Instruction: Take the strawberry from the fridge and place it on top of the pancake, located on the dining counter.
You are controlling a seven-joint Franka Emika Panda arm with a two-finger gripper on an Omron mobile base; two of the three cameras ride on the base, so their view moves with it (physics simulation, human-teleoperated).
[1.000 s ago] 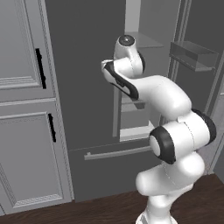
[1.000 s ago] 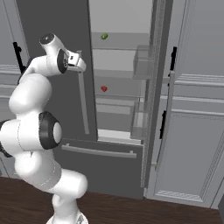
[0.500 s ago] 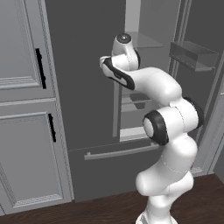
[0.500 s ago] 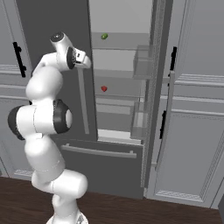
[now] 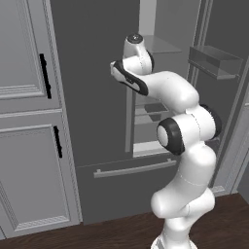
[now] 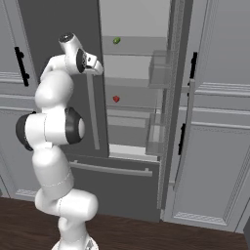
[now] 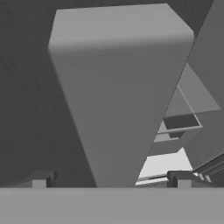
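— Sitting on a middle fridge (image 6: 132, 73) shelf: strawberry (image 6: 116, 99), untouched, below the green fruit (image 6: 116, 41).
— Since a second ago?
— Folded further upright, elbow pulled in, hand swung nearer the open side. Reach barely begun.
— Gripper (image 7: 109, 179)?
— Raised high by the closed left door, jaws wide apart, holding nothing.
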